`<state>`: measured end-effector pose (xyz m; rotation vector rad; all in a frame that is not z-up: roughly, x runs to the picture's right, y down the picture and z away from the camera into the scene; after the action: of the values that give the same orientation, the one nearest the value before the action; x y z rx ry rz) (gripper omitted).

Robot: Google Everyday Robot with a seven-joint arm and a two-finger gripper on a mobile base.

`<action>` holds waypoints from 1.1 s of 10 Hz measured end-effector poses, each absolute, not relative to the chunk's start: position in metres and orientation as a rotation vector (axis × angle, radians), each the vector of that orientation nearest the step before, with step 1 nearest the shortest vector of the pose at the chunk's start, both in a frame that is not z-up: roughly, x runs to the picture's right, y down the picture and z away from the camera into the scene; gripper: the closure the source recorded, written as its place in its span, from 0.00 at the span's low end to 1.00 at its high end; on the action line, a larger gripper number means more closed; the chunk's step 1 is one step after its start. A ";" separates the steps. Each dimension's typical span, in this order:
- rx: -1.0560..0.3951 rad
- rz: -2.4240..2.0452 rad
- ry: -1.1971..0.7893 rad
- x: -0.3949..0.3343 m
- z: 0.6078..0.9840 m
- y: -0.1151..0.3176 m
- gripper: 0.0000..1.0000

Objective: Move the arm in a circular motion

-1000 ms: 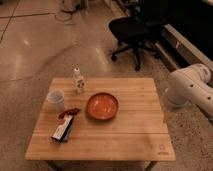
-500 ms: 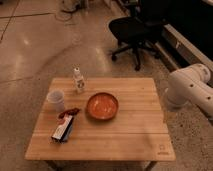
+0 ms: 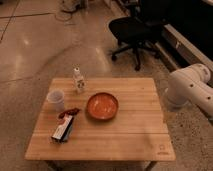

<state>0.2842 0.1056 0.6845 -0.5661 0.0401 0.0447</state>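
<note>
The arm (image 3: 190, 90) is a thick glossy white tube with a rounded joint. It enters from the right edge and hangs just beyond the right side of the wooden table (image 3: 135, 135). Only these upper segments show. The gripper is out of view, so its place and state are hidden.
On the table stand a small bottle (image 3: 78, 80), a pale cup (image 3: 56, 100), an orange bowl (image 3: 102, 106) and a snack packet (image 3: 64, 128). A black office chair (image 3: 131, 30) stands behind on the shiny floor. A dark counter runs along the right.
</note>
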 end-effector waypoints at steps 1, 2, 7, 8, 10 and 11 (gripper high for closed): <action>-0.565 0.046 0.040 0.284 0.685 0.105 0.35; -0.570 0.047 0.046 0.284 0.690 0.101 0.35; -0.627 -0.068 0.047 0.207 0.758 0.058 0.35; -0.637 -0.091 0.043 0.188 0.770 0.051 0.35; -0.647 -0.134 0.022 0.143 0.789 0.036 0.35; -0.646 -0.162 0.000 0.115 0.795 0.029 0.35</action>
<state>0.1148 0.0292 0.7947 -0.6459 0.0004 -0.1617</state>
